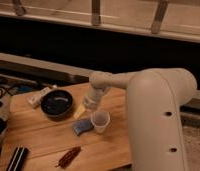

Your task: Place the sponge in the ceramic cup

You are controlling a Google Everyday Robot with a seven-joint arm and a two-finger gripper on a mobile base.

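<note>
Gripper (88, 106) behind sponge (82, 126), cup (100, 121) just beside

No readable text or labels, perhaps view too dim. Pincer (89, 105) between bowl (56, 104), cup (100, 121).

Gripper (89, 104) blurred, just beside bowl (55, 114); arm (158, 120) cut off at bottom edge.
</note>
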